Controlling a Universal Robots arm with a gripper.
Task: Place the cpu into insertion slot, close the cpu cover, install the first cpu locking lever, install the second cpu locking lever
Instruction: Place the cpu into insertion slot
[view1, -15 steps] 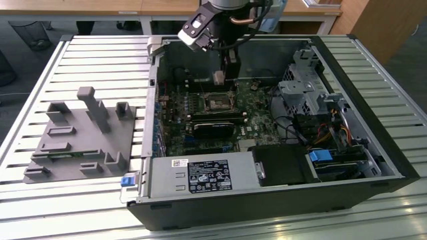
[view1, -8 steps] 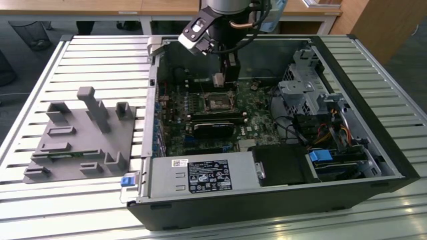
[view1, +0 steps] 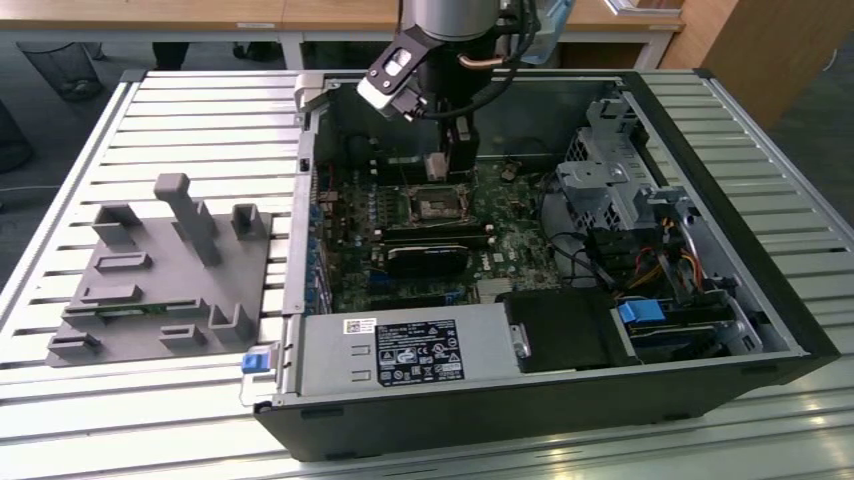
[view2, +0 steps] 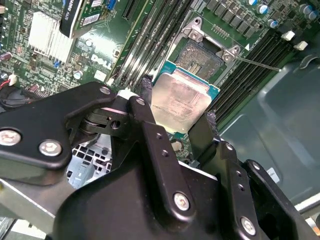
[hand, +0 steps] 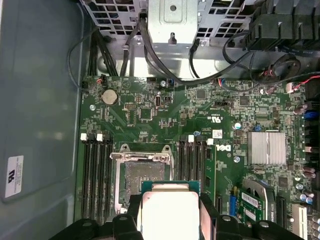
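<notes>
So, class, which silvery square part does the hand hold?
The cpu, smooth-faced, gripped in the hand near the insertion slot; the ribbed heatsink sits mounted on the motherboard.

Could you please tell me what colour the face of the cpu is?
The cpu face is silvery-beige with a green edge, clearest in the second wrist view.

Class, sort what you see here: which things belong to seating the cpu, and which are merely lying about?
Job in hand:
claw, shut on the cpu
socket

Lying about:
grey rack
power supply
heatsink
memory slots
</notes>
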